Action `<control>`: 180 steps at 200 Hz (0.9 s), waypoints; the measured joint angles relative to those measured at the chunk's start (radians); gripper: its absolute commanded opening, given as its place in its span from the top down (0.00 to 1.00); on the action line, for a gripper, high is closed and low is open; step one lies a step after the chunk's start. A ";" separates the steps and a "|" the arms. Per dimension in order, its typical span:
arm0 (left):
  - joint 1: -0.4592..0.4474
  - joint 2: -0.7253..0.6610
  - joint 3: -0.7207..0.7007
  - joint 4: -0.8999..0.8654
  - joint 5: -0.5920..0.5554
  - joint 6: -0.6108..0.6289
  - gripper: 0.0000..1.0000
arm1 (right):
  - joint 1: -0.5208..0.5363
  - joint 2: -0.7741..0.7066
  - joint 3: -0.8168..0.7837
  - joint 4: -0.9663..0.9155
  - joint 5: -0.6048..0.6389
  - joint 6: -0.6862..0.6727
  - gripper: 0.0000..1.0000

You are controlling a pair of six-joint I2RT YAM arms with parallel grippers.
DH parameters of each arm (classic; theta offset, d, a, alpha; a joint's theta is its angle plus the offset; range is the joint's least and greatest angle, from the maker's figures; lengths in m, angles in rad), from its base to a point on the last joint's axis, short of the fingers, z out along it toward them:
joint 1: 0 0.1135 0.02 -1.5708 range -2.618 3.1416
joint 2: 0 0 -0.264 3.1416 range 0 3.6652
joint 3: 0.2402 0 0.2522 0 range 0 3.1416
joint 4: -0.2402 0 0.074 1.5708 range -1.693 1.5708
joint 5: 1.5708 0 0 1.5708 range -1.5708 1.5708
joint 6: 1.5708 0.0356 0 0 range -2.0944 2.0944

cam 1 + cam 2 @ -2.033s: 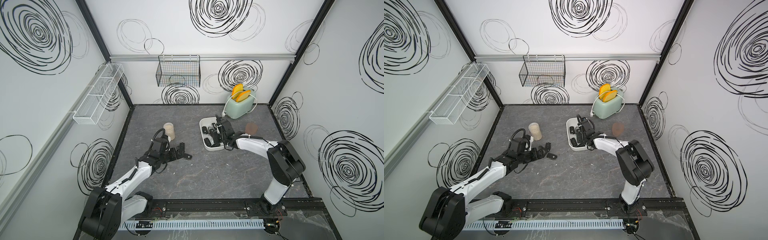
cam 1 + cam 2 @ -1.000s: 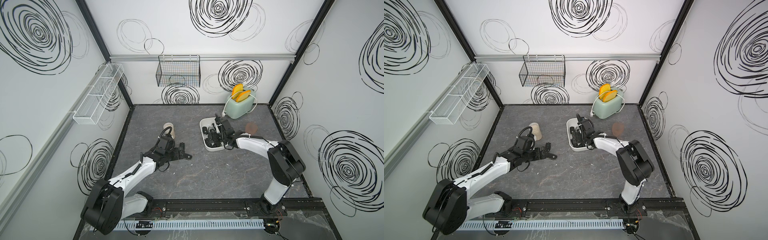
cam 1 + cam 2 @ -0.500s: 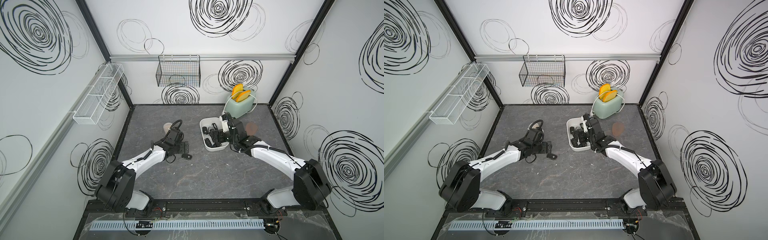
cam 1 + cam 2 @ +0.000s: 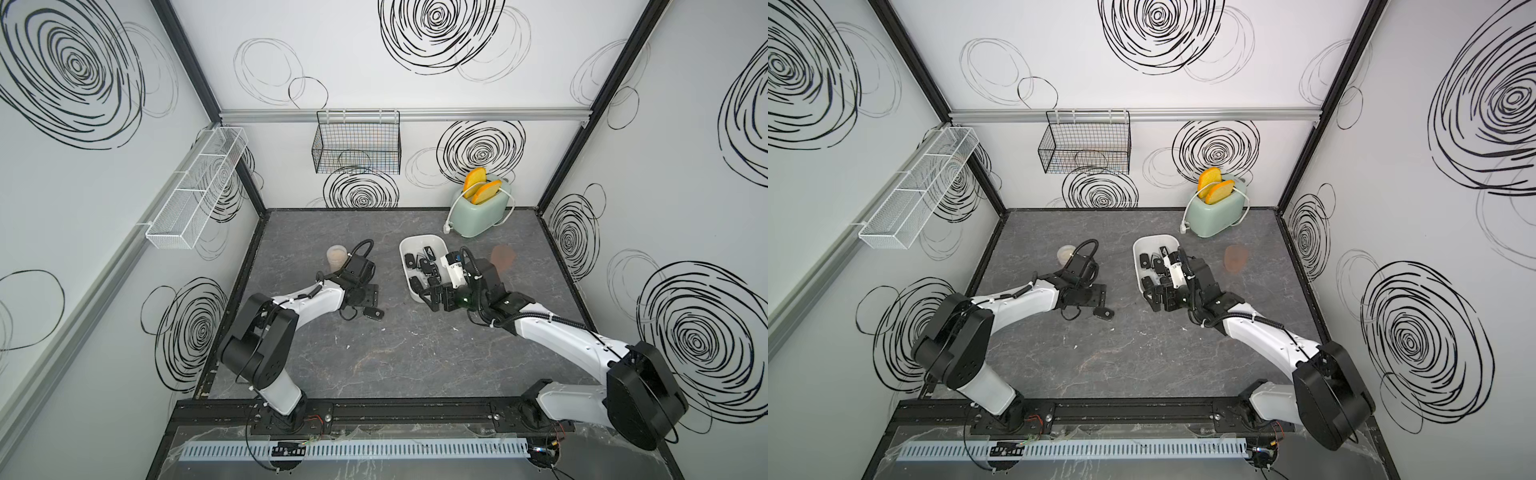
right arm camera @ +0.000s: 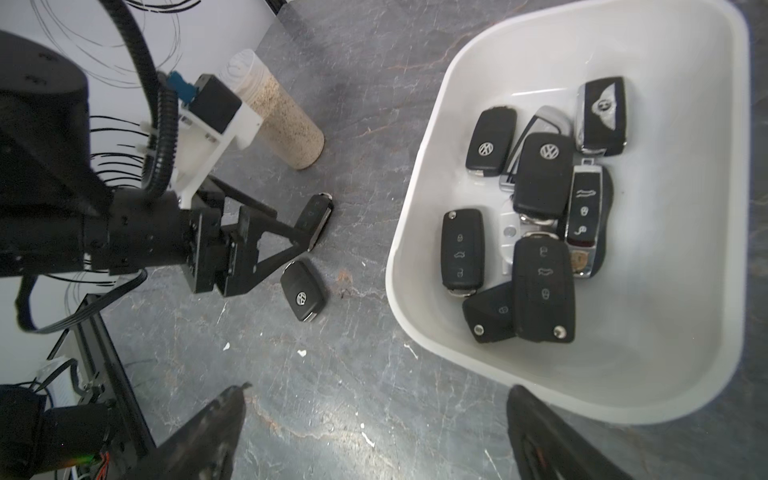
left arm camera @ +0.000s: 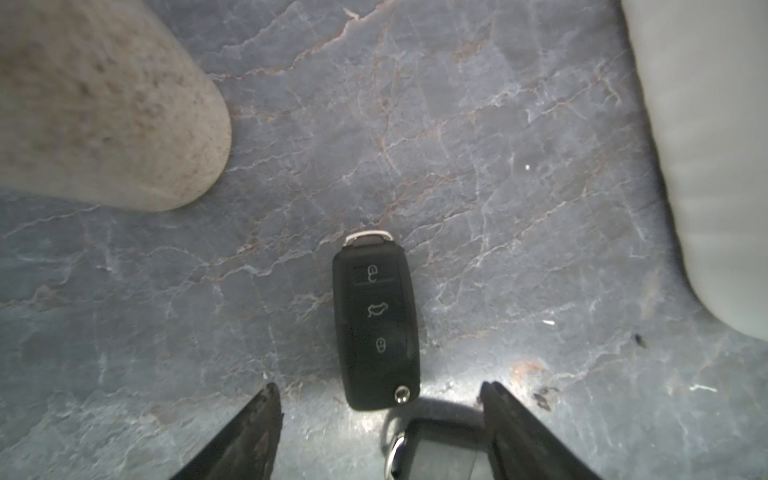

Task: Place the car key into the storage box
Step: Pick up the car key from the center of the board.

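Two black car keys lie on the grey table left of the storage box. One, with three buttons up [image 6: 376,320] [image 5: 314,220], lies just ahead of my left gripper [image 6: 379,386] [image 4: 365,296] [image 4: 1096,291]. The other [image 6: 432,451] [image 5: 302,296] [image 4: 372,314] [image 4: 1104,312] sits low between the left gripper's spread fingers, close to one finger and untouched by the other. The white storage box [image 4: 432,243] [image 4: 1154,241] [image 5: 419,187] [image 6: 715,166] holds several keys. My right gripper [image 5: 376,392] [image 4: 432,297] [image 4: 1152,297] hovers open and empty by the box's near corner.
A sandy tumbler [image 4: 336,257] [image 4: 1066,253] [image 6: 95,104] [image 5: 278,116] stands just behind the left gripper. A mint toaster [image 4: 480,212] with bread sits at the back right, with a brown disc [image 4: 503,257] in front of it. A black wire basket [image 4: 357,147] and a white mesh tray [image 4: 195,195] hang on the walls.
My left arm has swung its wrist right and back over the two loose keys. My right gripper has drawn back from over the box to its near corner, still open.
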 measured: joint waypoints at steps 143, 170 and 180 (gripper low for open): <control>0.003 0.108 0.033 0.047 0.002 0.031 0.74 | 0.000 -0.029 -0.010 0.004 -0.032 0.013 0.01; 0.003 0.108 0.033 0.047 0.002 0.031 0.74 | 0.000 -0.044 -0.010 0.003 -0.025 0.013 0.01; 0.003 0.107 0.033 0.047 0.002 0.031 0.74 | 0.000 -0.054 -0.010 0.003 -0.021 0.013 0.01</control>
